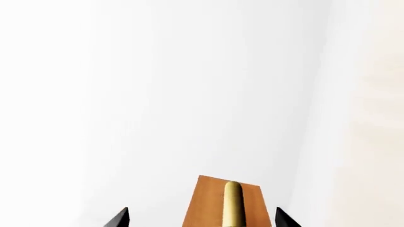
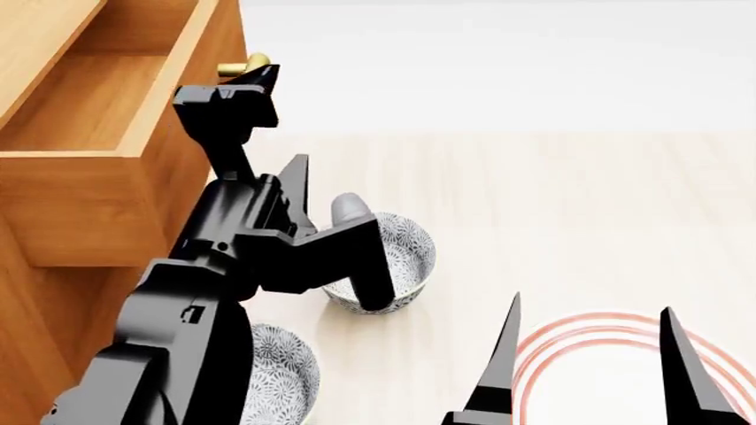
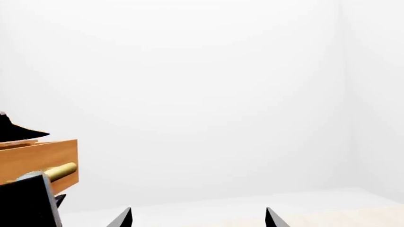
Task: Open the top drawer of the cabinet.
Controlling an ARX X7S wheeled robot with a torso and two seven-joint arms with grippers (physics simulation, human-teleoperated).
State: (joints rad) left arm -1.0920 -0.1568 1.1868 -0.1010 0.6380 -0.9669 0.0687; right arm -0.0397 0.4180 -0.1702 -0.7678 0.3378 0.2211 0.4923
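The top drawer (image 2: 101, 102) of the orange-brown cabinet (image 2: 30, 345) stands pulled out, its plain wood inside showing in the head view. My left gripper (image 2: 243, 88) is at the drawer front, right by the brass handle (image 2: 251, 64). In the left wrist view the drawer front (image 1: 205, 203) and its handle (image 1: 233, 203) lie between the fingertips of my left gripper (image 1: 202, 218), which are wide apart and do not touch the bar. My right gripper (image 2: 590, 310) is open and empty, low at the front right. The right wrist view shows the drawer (image 3: 38, 158) from the side. The lower drawer is hidden.
A patterned bowl (image 2: 408, 257) stands on the pale floor behind my left forearm, and a second one (image 2: 283, 372) sits nearer, by the cabinet. A white plate with red rings (image 2: 555, 341) lies under my right gripper. White walls stand behind.
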